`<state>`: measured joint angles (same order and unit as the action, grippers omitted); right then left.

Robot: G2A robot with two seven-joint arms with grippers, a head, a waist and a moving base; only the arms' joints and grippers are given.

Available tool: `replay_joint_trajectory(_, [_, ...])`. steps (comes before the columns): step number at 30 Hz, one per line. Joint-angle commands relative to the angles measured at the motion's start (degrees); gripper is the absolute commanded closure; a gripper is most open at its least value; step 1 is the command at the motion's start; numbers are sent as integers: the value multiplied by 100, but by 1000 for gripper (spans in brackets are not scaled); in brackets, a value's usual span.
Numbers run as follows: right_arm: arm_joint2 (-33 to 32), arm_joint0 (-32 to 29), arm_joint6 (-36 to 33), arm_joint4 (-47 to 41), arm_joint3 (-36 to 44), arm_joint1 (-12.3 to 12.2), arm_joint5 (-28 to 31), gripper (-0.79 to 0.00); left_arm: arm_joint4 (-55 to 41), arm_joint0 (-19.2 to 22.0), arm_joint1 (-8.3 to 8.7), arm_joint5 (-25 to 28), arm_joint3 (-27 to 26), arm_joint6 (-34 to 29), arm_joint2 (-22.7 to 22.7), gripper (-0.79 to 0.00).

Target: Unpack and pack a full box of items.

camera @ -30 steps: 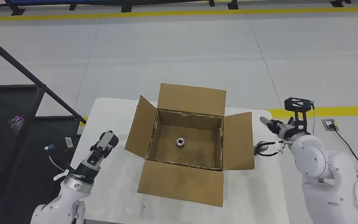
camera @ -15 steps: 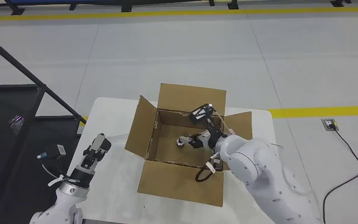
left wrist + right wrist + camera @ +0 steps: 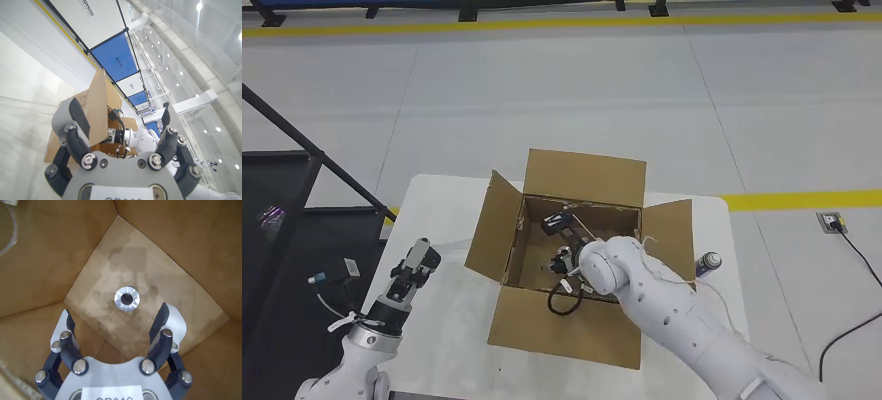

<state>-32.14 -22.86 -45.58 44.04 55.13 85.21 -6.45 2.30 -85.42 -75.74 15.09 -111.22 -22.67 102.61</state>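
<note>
Metal cylinder (image 3: 127, 298) stands upright on box (image 3: 170, 247) floor, axis vertical, bore facing right gripper (image 3: 115, 308), jaws released. Left gripper (image 3: 121, 103) released, empty. Top view: can (image 3: 707, 262) beside box

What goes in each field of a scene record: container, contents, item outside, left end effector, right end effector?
container: open brown cardboard box on white table, flaps spread
contents: small silver metal cylinder with a central hole, on the box floor
item outside: small silvery can on the table beside a side flap
left end effector: open, empty, outside the box
right end effector: open, inside the box, above the cylinder, not touching
</note>
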Motion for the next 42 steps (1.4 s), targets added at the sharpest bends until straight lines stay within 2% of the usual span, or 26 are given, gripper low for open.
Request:
replay_joint_trajectory(1, [167,89,174,99,-299,141,-13,-785,0,0,0,0,0,0,0,-785])
replay_joint_trajectory(3, [275,149,302,133,-529,265,-22,-757,0,0,0,0,0,0,0,-785])
replay_joint_trajectory(5, [368,220,365,185,-751,379,-19,-613,0,0,0,0,0,0,0,-785])
replay_joint_trajectory(7, [408,271,433,150,-960,485,-1,-422,0,0,0,0,0,0,0,-785])
replay_joint_trajectory(11, [433,391,477,46,-1397,670,84,-311,0,0,0,0,0,0,0,-785])
replay_joint_trajectory(12, [437,417,507,33,-1490,712,108,-237,0,0,0,0,0,0,0,-785])
replay_joint_trajectory(15, [442,491,578,23,-1742,822,142,-105,0,0,0,0,0,0,0,-785])
replay_joint_trajectory(16, [432,519,598,15,-1801,852,153,0,0,0,0,0,0,0,0,-785])
replay_joint_trajectory(22, [301,663,637,141,-1675,894,164,0,0,0,0,0,0,0,0,-785])
replay_joint_trajectory(27, [-111,511,264,396,-609,621,-37,0,0,0,0,0,0,0,0,-785])
replay_joint_trajectory(31, [-712,-117,-373,1047,1141,180,-434,0,0,0,0,0,0,0,0,-785])
replay_joint_trajectory(36, [-1902,-1539,-1204,2027,3913,-395,-522,0,0,0,0,0,0,0,0,-785])
replay_joint_trajectory(42, [-3415,-2919,-1371,2775,6068,-747,-398,0,0,0,0,0,0,0,0,-785])
